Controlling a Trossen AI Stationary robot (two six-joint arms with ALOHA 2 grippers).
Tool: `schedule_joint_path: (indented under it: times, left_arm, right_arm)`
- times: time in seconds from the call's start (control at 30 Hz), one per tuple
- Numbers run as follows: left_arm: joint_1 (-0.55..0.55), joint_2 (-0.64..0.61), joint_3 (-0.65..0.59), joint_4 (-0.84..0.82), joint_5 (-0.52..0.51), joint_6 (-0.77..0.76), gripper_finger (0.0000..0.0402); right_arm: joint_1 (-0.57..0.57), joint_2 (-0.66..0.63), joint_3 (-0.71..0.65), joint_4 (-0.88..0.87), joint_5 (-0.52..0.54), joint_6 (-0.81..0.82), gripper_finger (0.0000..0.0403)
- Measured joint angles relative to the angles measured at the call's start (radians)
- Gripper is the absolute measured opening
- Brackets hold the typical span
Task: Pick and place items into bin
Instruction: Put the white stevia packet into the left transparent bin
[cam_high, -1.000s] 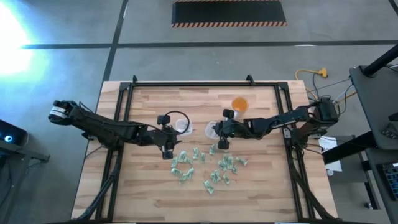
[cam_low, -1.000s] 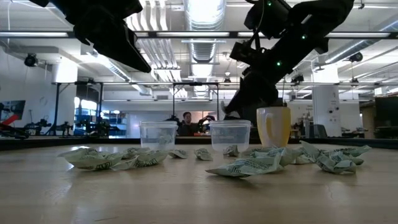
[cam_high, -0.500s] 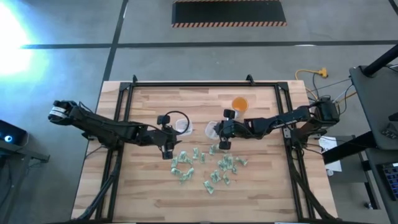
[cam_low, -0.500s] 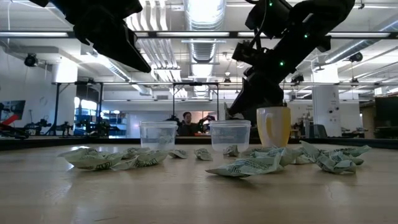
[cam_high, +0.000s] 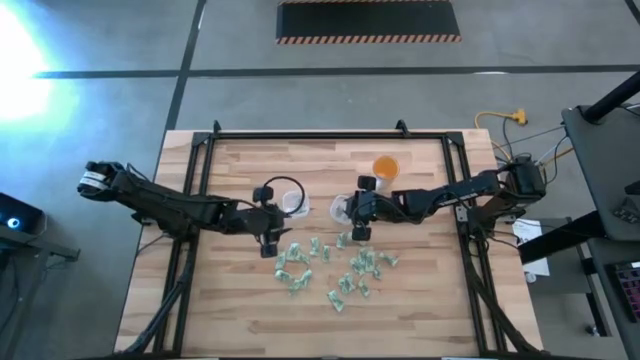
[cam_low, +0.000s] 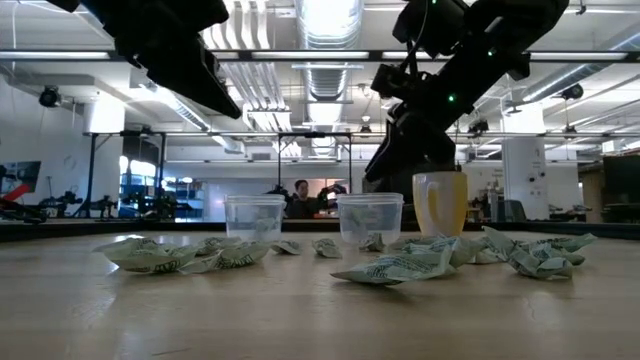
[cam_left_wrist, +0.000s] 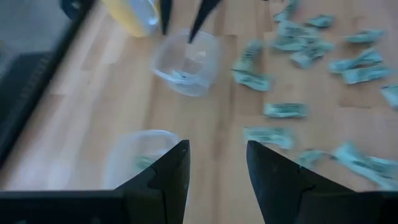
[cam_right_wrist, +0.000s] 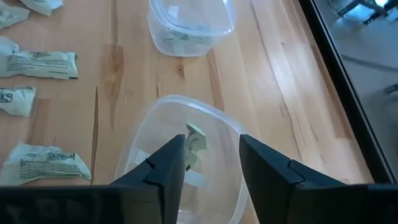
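Your right gripper (cam_right_wrist: 208, 163) hangs over the nearer clear cup (cam_right_wrist: 155, 130), fingers parted, a green-and-white packet (cam_right_wrist: 195, 149) lying in the cup below them. Your left gripper (cam_left_wrist: 216, 167) hovers open and empty beside the other cup (cam_left_wrist: 134, 155); remaining packets (cam_high: 345, 268) lie scattered on the table (cam_high: 240, 300)

Grey concrete floor (cam_high: 300, 90) surrounds the wooden table (cam_high: 240, 300). A hazard-striped dark mat (cam_high: 368, 20) lies on the far side. Strong glare (cam_high: 20, 50) falls at far left. Exposed ceiling ducts (cam_low: 325, 25) and strip lights run overhead. A person (cam_low: 300, 198) sits in the far background.
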Motion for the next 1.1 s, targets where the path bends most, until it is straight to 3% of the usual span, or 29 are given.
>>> schedule_joint_path:
  times: [0.1,0.3,0.67,1.1]
  left_arm:
    - [-0.006,0.0,0.0,-0.023,0.077,-0.047,0.0143]
    - [-0.047,0.03,0.0,-0.055,0.111,-0.103,0.0143]
    - [-0.074,0.203,0.0,0.001,0.123,-0.209,0.0143]
    - [-0.071,0.365,0.006,0.053,0.141,-0.259,0.0143]
  right_arm:
    - [0.018,0.0,0.012,-0.005,-0.002,-0.035,0.0143]
    - [0.066,0.0,0.015,-0.008,-0.007,-0.087,0.0135]
    - [0.138,0.0,0.015,-0.061,-0.009,-0.088,0.0129]
    - [0.146,0.0,0.015,-0.085,-0.034,-0.058,0.0118]
